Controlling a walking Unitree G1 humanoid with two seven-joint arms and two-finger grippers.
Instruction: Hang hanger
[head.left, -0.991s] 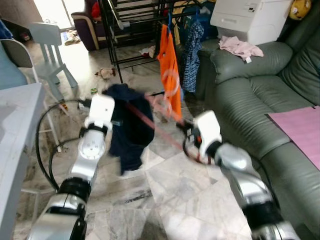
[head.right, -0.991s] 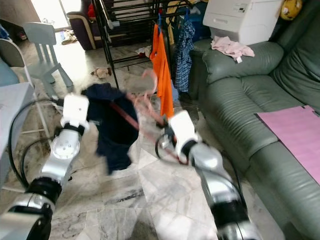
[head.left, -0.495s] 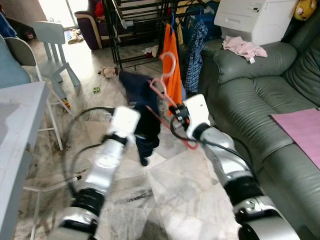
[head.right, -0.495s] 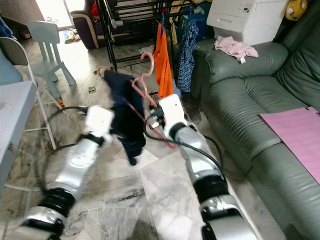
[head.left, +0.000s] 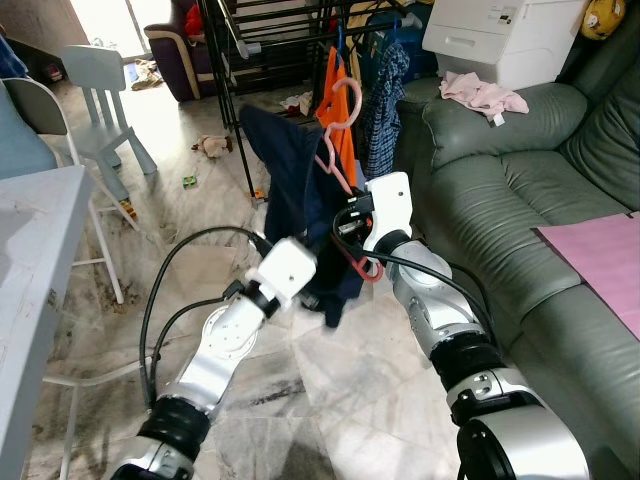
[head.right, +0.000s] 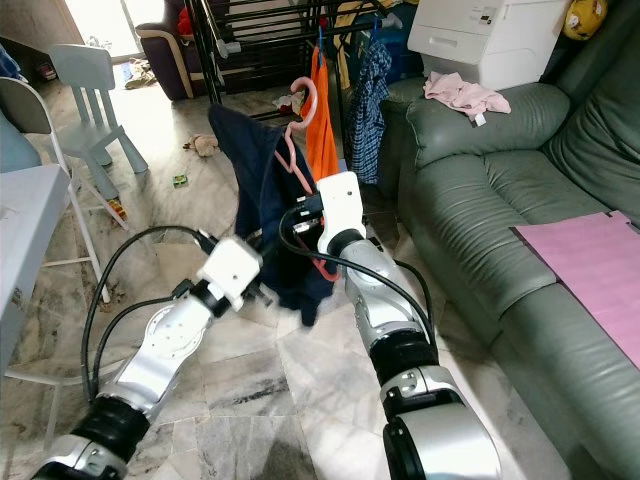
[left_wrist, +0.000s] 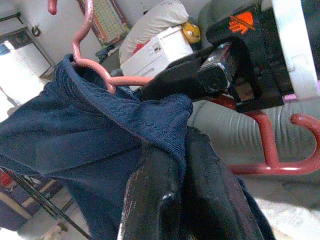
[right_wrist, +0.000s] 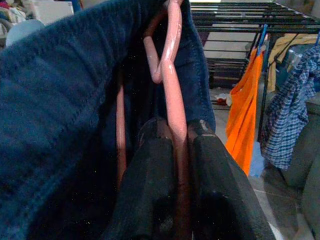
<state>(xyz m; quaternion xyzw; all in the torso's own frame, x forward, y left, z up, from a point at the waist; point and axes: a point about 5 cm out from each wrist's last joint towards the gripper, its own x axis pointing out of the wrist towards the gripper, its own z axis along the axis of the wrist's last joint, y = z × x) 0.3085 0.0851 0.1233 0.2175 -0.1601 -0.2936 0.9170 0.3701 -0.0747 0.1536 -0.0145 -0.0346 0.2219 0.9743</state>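
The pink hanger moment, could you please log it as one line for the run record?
right end effector: shut on pink hanger | left end effector: shut on navy garment | hook raised near drying rack, not yet hung

Both arms are silver jointed tubes with black collars. Behind each end effector sits a white boxy wrist housing. Black cables loop back from the left end effector (head.left: 318, 283). The right end effector (head.left: 345, 222) has black fingers and an orange mark on its dark camera mount.
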